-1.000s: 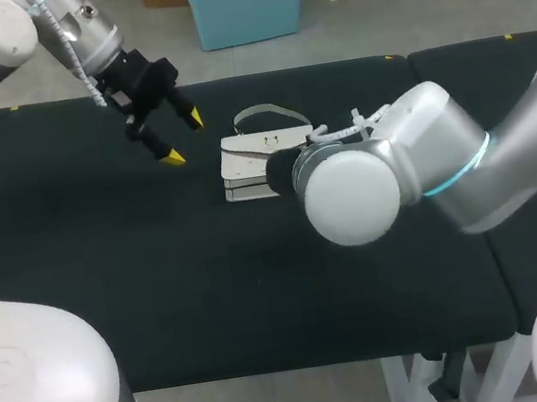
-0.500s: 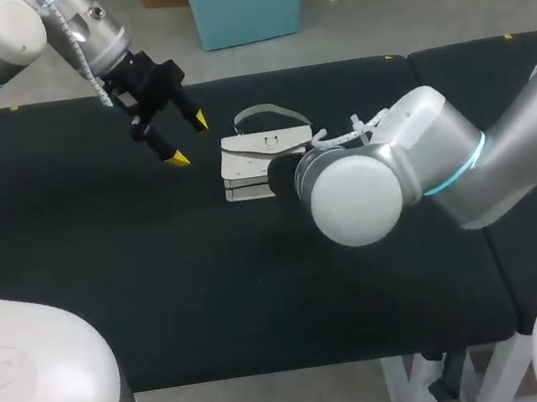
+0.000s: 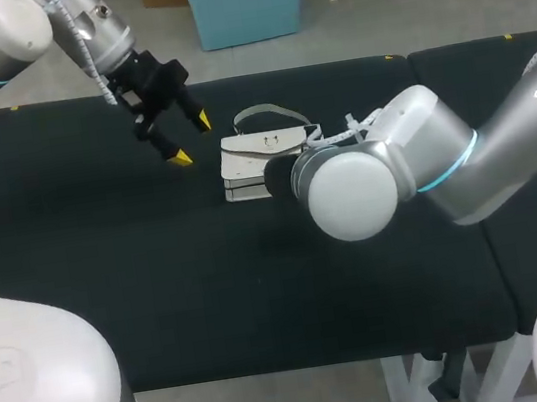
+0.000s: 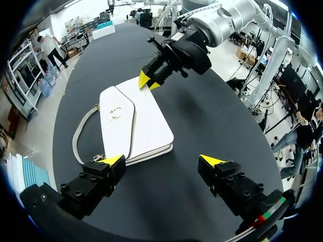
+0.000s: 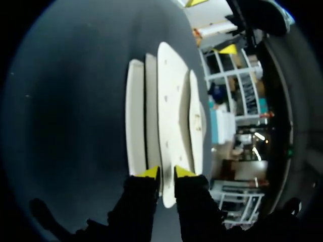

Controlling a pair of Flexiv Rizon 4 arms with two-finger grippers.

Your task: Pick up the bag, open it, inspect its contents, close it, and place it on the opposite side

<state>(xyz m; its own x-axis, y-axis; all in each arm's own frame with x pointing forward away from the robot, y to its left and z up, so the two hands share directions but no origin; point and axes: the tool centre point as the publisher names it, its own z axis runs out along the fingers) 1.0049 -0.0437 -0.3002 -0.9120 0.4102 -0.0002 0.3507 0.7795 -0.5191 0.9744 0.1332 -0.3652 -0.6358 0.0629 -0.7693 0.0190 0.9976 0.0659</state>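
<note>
**As the bag lies flat, one hand grips it**

From overhead, the white bag (image 3: 263,151) rests on the desk (image 3: 109,285), and the left hand (image 3: 191,140) hovers beside it, fingers apart. Left wrist: the bag lies just ahead. Right wrist: the right hand (image 5: 166,172) pinches the bag's edge.

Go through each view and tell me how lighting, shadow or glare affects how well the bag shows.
Head view: the white bag stands out on the black table with no glare, but the right arm's joint covers one end of it. Left wrist view: evenly lit, the bag whole, its strap plain, the right gripper at its far edge. Right wrist view: dimmest, though the bag's layers still show.
</note>
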